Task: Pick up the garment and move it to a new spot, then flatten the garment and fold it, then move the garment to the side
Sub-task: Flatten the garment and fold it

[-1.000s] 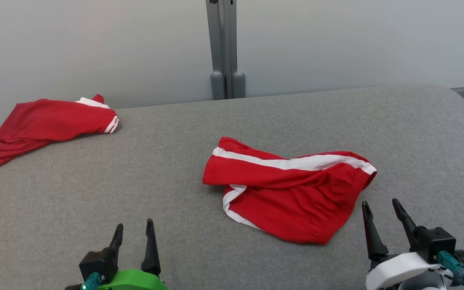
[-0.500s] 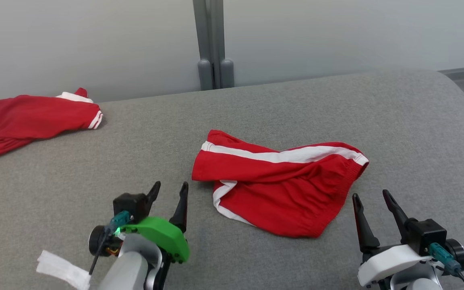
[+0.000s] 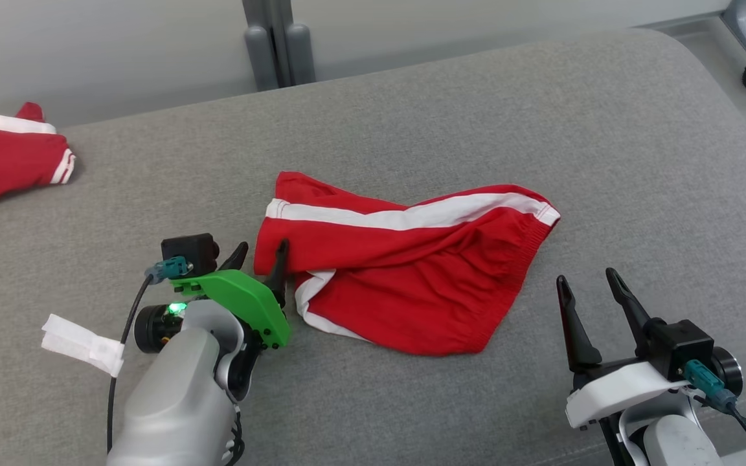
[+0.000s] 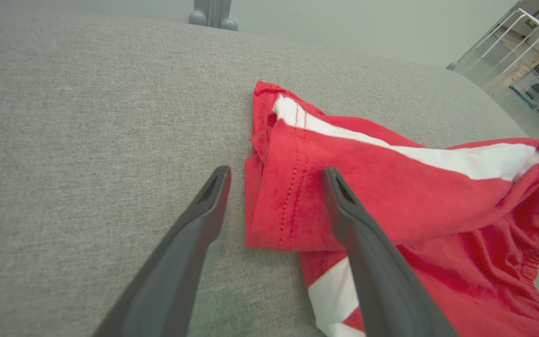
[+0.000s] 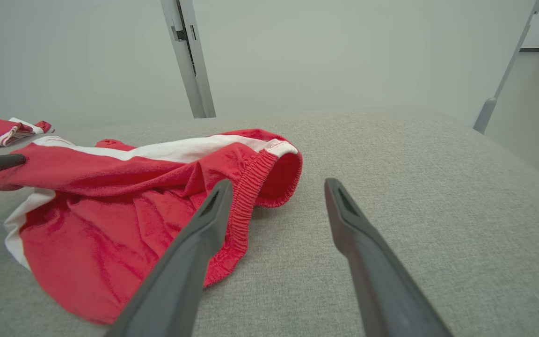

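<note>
Two red garments on one grey padded surface (image 3: 412, 116).

Item 1: garment (image 3: 412, 272), red shorts with a white side stripe and white hem trim. Crumpled and partly doubled over, near the middle of the surface, elastic waistband end toward the right.

Item 2: second red garment (image 3: 4, 155), white-trimmed, at the far left, well apart from the first.

Left gripper (image 3: 261, 247), green-shelled, fingers spread wide astride the garment's left hem corner. One finger over red cloth, the other over bare grey surface. Pinching nothing; contact with the cloth not discernible.

Right gripper (image 3: 587, 276), white-shelled, fingers spread wide, empty. Near the waistband end, apart from the cloth.

White tag (image 3: 81, 336) on the left arm's cable.

Grey post (image 3: 276, 39) behind the surface.
</note>
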Motion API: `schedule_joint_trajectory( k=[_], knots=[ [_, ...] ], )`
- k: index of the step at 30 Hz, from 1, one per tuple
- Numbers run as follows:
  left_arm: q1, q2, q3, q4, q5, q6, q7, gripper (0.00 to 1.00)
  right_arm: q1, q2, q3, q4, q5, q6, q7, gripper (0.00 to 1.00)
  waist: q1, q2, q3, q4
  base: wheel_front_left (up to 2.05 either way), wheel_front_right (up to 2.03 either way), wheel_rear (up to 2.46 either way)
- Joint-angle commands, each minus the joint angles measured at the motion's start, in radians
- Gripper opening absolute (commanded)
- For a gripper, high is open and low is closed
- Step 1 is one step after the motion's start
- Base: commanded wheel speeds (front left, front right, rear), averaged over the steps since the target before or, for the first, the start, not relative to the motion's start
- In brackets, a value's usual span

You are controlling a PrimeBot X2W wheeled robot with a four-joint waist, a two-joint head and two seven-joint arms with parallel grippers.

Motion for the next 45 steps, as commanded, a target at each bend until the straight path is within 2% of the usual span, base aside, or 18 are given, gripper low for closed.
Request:
schedule_joint_trajectory(
  k=[1, 4, 5, 6, 7, 8, 9, 17, 23, 26, 30, 33, 37, 41, 45],
  knots=[
    [-0.022, 0.004, -0.007, 0.016, -0.022, -0.008, -0.005, 1.00, -0.011, -0.002, -0.003, -0.003, 0.004, -0.001, -0.003, 1.00, 0.0000, 0.0000, 0.047, -0.048, 0.00, 0.00, 0.00],
    [-0.039, 0.004, -0.027, 0.046, -0.043, -0.015, -0.016, 1.00, -0.013, -0.002, -0.006, -0.003, 0.007, -0.001, -0.003, 1.00, 0.0000, 0.0000, 0.049, -0.051, 0.00, 0.00, 0.00],
    [-0.041, 0.005, -0.034, 0.052, -0.049, -0.015, -0.019, 0.96, -0.012, -0.002, -0.008, -0.002, 0.008, -0.001, -0.003, 1.00, 0.0000, 0.0000, 0.048, -0.050, 0.00, 0.00, 0.00],
    [-0.045, 0.005, -0.043, 0.057, -0.057, -0.018, -0.025, 0.67, -0.012, -0.002, -0.009, -0.001, 0.009, -0.001, -0.003, 1.00, 0.0000, 0.0000, 0.047, -0.049, 0.00, 0.00, 0.00],
    [-0.049, 0.005, -0.050, 0.061, -0.063, -0.018, -0.033, 0.44, -0.012, -0.002, -0.009, 0.000, 0.009, -0.001, -0.003, 1.00, 0.0000, 0.0000, 0.045, -0.047, 0.00, 0.00, 0.00],
    [-0.053, 0.004, -0.059, 0.061, -0.072, -0.020, -0.041, 0.27, -0.012, -0.002, -0.008, 0.000, 0.011, -0.001, -0.003, 1.00, 0.0000, 0.0000, 0.042, -0.044, 0.00, 0.00, 0.00],
    [-0.054, 0.005, -0.068, 0.060, -0.077, -0.021, -0.049, 0.00, -0.011, -0.002, -0.008, 0.000, 0.012, -0.001, -0.003, 1.00, 0.0000, 0.0000, 0.040, -0.042, 0.00, 0.00, 0.00],
    [-0.026, 0.004, -0.134, -0.001, -0.113, -0.024, -0.135, 0.00, 0.015, -0.002, -0.021, 0.008, 0.006, -0.001, -0.003, 1.00, 0.0000, 0.0000, -0.006, -0.003, 0.00, 0.00, 0.00],
    [0.079, 0.008, -0.155, -0.154, -0.126, -0.024, -0.159, 0.00, 0.051, -0.002, -0.033, 0.016, -0.002, -0.001, -0.003, 1.00, 0.0000, 0.0000, -0.063, 0.039, 0.00, 0.00, 0.00],
    [0.174, 0.033, -0.149, -0.258, -0.134, -0.020, -0.162, 0.00, 0.075, -0.002, -0.037, 0.021, -0.005, -0.001, -0.003, 1.00, 0.0000, 0.0000, -0.093, 0.058, 0.00, 0.00, 0.00],
    [0.313, 0.075, -0.144, -0.408, -0.141, 0.024, -0.149, 0.00, 0.102, -0.003, -0.041, 0.026, -0.009, -0.001, -0.003, 1.00, 0.0000, 0.0000, -0.130, 0.075, 0.00, 0.00, 0.00],
    [0.421, 0.115, -0.140, -0.525, -0.157, 0.075, -0.113, 0.00, 0.118, -0.002, -0.043, 0.026, -0.014, -0.001, -0.003, 1.00, 0.0000, 0.0000, -0.144, 0.085, 0.00, 0.00, 0.00],
    [0.525, 0.150, -0.134, -0.626, -0.182, 0.127, -0.066, 0.00, 0.134, -0.002, -0.042, 0.029, -0.015, -0.001, -0.003, 1.00, 0.0000, 0.0000, -0.151, 0.095, 0.00, 0.00, 0.00],
    [0.561, 0.161, -0.129, -0.603, -0.181, 0.159, -0.062, 0.00, 0.131, -0.002, -0.032, 0.033, -0.013, -0.001, -0.003, 1.00, 0.0000, 0.0000, -0.149, 0.096, 0.00, 0.00, 0.00],
    [0.543, 0.138, -0.140, -0.519, -0.170, 0.156, -0.080, 0.00, 0.115, -0.002, -0.018, 0.035, -0.013, -0.001, -0.003, 1.00, 0.0000, 0.0000, -0.141, 0.086, 0.00, 0.00, 0.00]
  ],
)
